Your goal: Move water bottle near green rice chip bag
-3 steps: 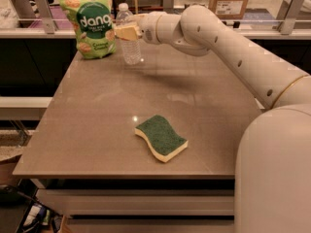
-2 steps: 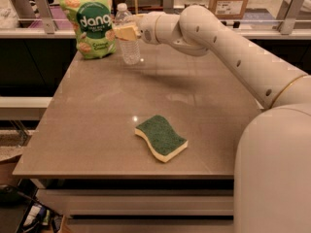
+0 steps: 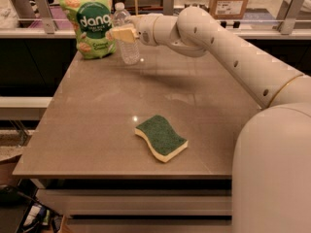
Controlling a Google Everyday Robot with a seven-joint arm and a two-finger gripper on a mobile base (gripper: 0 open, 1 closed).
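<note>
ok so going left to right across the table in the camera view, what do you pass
light green stand-up rice chip bag → small clear ribbed water bottle, with the gripper at its middle → green-topped yellow sponge

Lit warmly from overhead, with pale glare spots on the table [image 3: 87,130] at centre and far. Softly shadowed across the far half beneath the arm [image 3: 233,52], up to the gripper [image 3: 124,33] at the water bottle [image 3: 129,53], far left. Thinly shadowed at the sponge's [image 3: 161,137] near edge. Dark below the tabletop.
</note>
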